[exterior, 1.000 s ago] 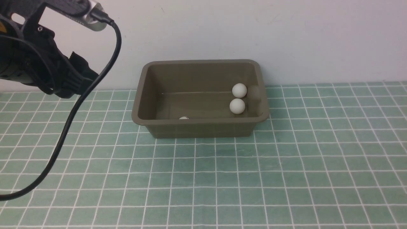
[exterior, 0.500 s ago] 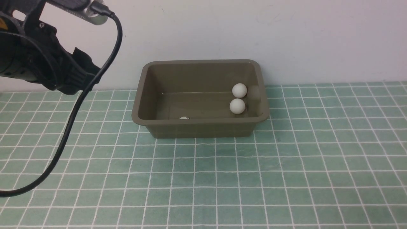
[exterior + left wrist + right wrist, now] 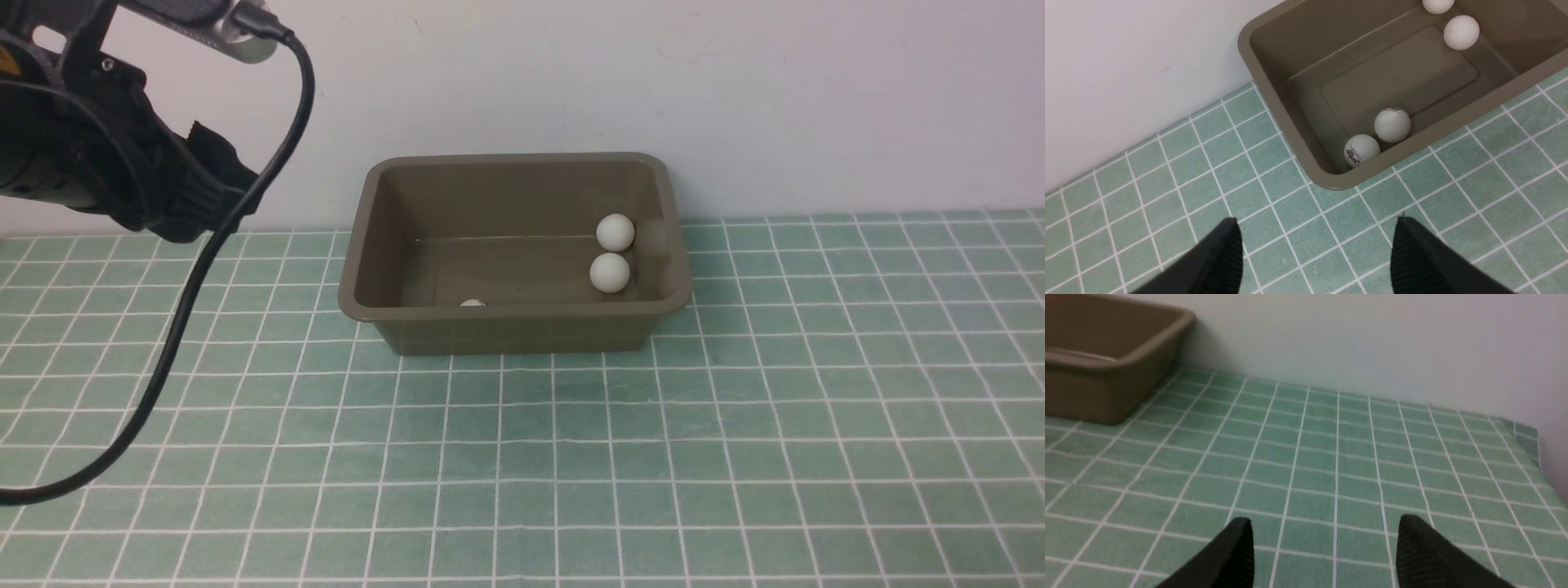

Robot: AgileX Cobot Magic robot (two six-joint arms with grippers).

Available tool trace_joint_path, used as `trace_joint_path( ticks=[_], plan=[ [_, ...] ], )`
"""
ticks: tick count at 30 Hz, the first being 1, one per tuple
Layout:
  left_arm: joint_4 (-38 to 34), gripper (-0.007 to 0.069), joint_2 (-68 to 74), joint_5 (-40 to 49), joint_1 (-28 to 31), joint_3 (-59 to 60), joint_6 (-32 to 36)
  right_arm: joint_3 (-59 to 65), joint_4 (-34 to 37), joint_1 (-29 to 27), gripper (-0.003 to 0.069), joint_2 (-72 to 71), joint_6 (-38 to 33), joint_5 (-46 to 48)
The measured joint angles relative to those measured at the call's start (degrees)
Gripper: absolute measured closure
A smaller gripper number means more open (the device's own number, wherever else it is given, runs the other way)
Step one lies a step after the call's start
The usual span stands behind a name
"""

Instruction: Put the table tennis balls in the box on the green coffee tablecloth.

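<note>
Looking from biggest to smallest, the green coffee tablecloth (image 3: 735, 457) is seen spread over the surface, and the box (image 3: 522, 331) is set on it close to the wall. No ball is seen left on the cloth in any view, so the job is judged to be as good as done. Little can go wrong now, but the light box could be knocked or tipped if the left arm (image 3: 90, 155) or its hanging black cable (image 3: 175, 327) is swung across it, and the balls could be spilled. The jaws of the left gripper (image 3: 1314, 253) are held apart with nothing between them, and the same is seen of the right gripper (image 3: 1323, 551), which hangs over bare cloth away from the box. Only two table tennis balls (image 3: 614, 233) are fully shown in the front view, with a third just peeking over the near wall. All four (image 3: 1392, 124) are shown only in the left wrist view, two by the near corner and two farther along.
</note>
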Motion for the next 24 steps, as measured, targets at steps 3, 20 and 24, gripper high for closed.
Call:
trace_joint_path(
  ticks=[3,20,24],
  plan=[
    [-0.8,0.0186,0.0,0.0,0.0,0.0,0.0,0.0,0.2,0.0,0.0227,0.0,0.0,0.0],
    [-16.5,0.0186,0.0,-2.9,0.0,0.0,0.0,0.0,0.2,0.0,0.0227,0.0,0.0,0.0],
    [-19.2,0.0186,0.0,-3.1,0.0,0.0,0.0,0.0,0.2,0.0,0.0227,0.0,0.0,0.0]
  ],
)
